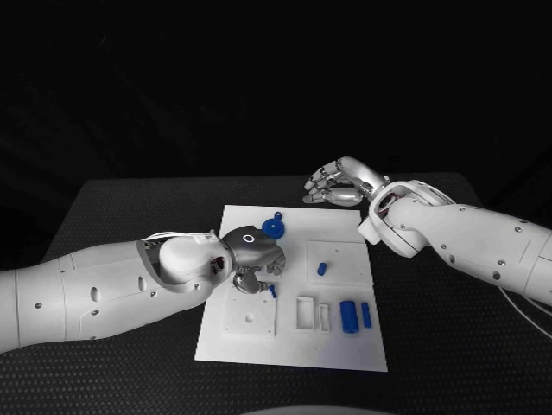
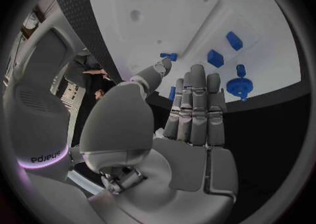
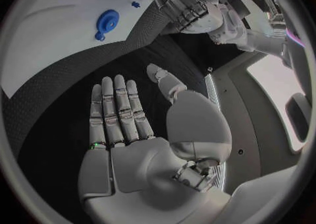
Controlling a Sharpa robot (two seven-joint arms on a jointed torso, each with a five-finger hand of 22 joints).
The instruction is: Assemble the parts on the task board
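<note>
Task board (image 1: 351, 346) lies mid-table (image 1: 126, 207); left hand (image 1: 253, 256) hovers over it, fingers straight and together, holding nothing; right hand (image 1: 338, 183) hangs past its far edge, fingers partly bent, empty; blue parts (image 1: 357, 316) rest on the board

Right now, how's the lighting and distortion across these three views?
Head view: the room is black, the white board lit brightly. Left wrist view: fisheye bends the board's edges behind the left hand. Right wrist view: the same curving, a bright panel beside the right hand.
</note>
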